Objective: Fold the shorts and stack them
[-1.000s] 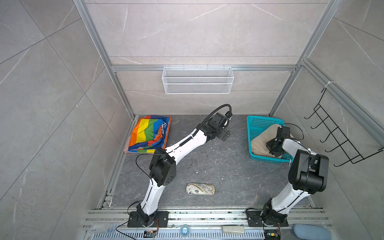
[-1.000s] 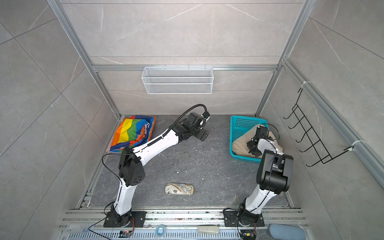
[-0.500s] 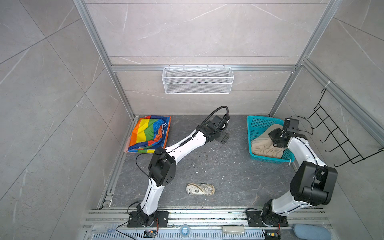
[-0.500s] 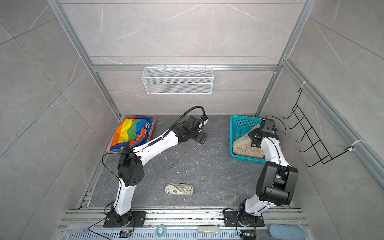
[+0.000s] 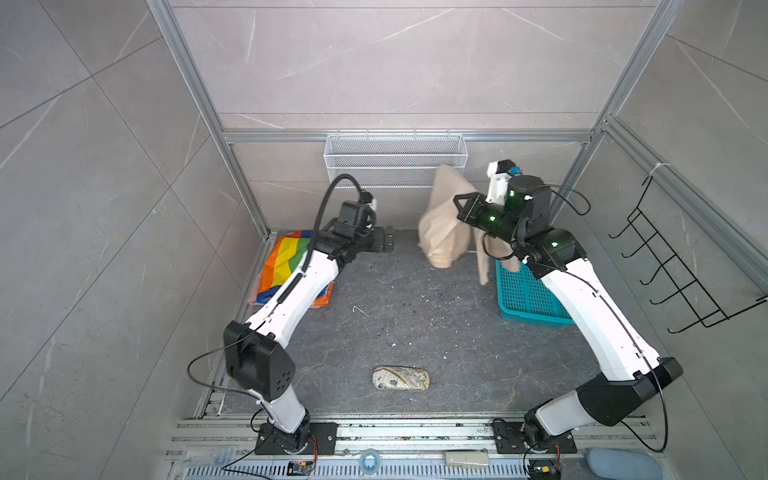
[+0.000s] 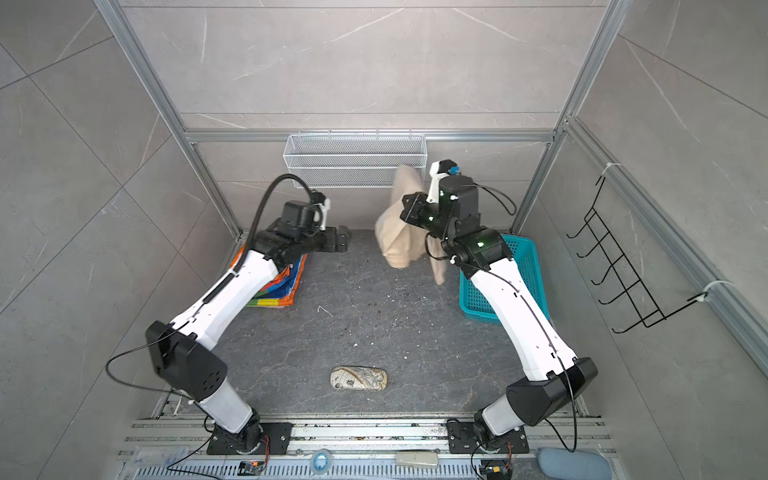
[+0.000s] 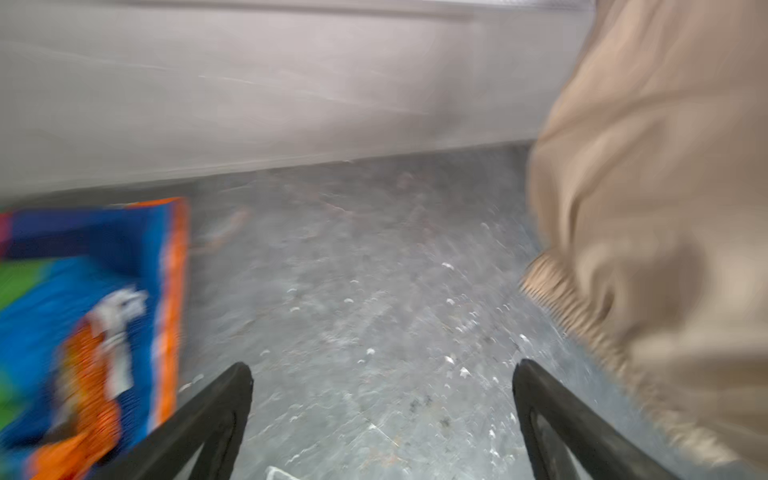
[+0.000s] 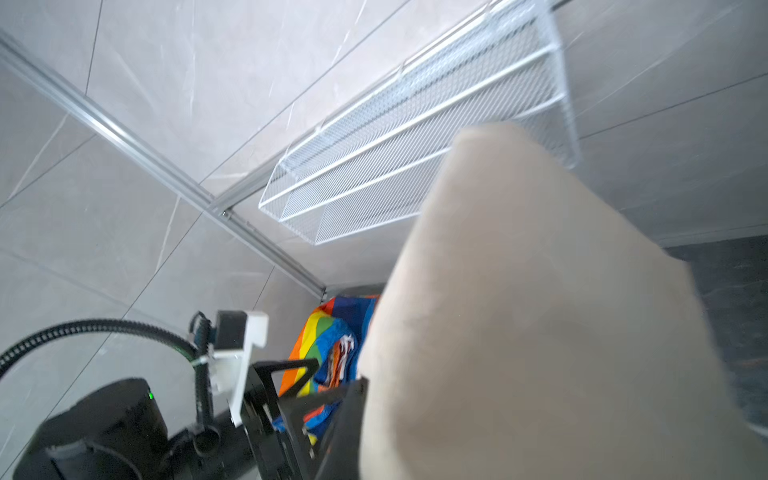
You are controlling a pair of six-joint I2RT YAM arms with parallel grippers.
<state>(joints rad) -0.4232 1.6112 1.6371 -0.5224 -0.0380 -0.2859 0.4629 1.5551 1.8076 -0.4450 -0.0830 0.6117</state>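
Right gripper (image 5: 460, 206): I hold it clamped on the beige shorts (image 5: 441, 232), dangling upper centre of frame.
Left gripper (image 5: 387, 241): spread wide, empty, left of them.
Risk: my pinch may slip; cloth drops bunched.

No readable text anywhere. The patterned pouch (image 5: 401, 378), near and centre on the floor, carries a busy print, but it is too small to tell letters from ornament in both top views. Far left, the rainbow-striped shorts (image 7: 83, 270) show a white patch (image 7: 118, 316) in the left wrist view, smeared by blur, so nothing legible there either. No brand, number or sign comes through.
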